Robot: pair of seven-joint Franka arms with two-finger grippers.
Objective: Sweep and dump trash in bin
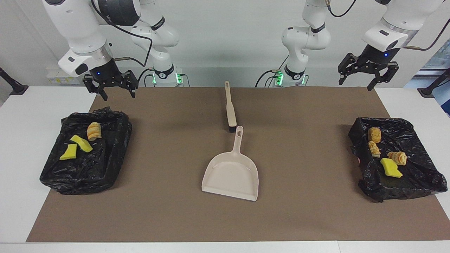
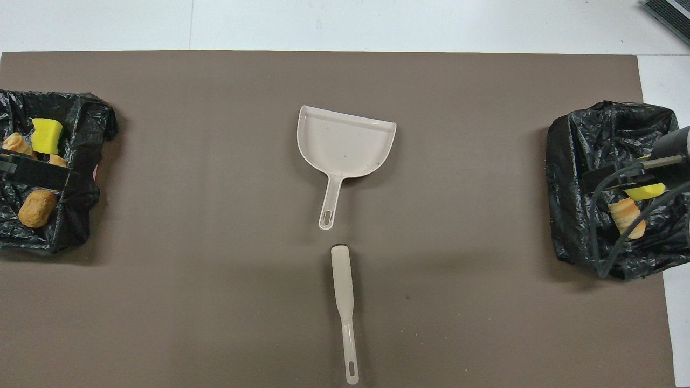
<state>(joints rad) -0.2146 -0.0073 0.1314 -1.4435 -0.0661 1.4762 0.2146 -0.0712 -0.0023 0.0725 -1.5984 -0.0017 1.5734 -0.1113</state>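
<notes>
Inside both black-lined bins (image 1: 86,151) trash (image 1: 81,143) looks light, soft, squashable; pinch across middles. Left gripper (image 1: 367,73) and right gripper (image 1: 109,85) hang wide open, empty.

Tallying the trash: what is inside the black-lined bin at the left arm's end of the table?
In the black-lined bin: one yellow sponge chunk and three bread pieces. Anything under the crumpled liner is hidden.

In the overhead view, the bin (image 2: 81,178) at the left arm's end of the table runs off the picture's edge, a dark bar of the left gripper (image 2: 32,171) crossing its trash; cables cover trash in the other bin (image 2: 571,161).
</notes>
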